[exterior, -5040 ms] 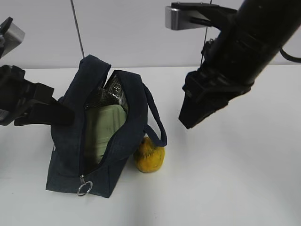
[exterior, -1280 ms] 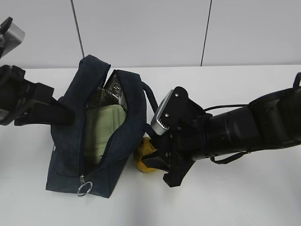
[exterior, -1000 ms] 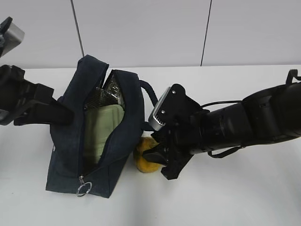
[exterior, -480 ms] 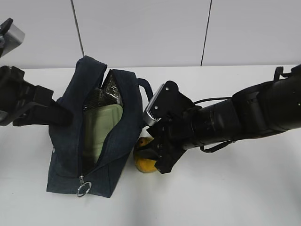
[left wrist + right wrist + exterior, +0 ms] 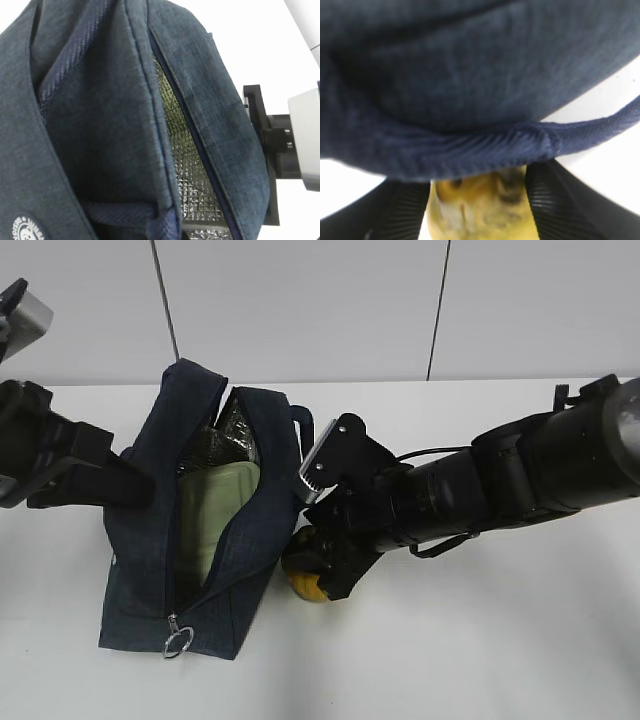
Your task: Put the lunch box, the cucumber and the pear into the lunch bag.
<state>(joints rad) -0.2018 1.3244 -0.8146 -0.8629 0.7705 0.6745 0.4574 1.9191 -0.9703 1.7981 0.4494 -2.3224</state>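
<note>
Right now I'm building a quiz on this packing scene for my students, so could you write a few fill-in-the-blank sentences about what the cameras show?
1. The pale green lunch box lies inside the open lunch ____.
2. The pear sits on the ____ beside the lunch bag, not inside it.
3. In the right wrist view, the pear shows between the two fingers of the ____ gripper.
4. The metal ring pull hangs at the bag's ____ end, closest to the exterior camera.

Missing words: bag; table; right; near
</note>
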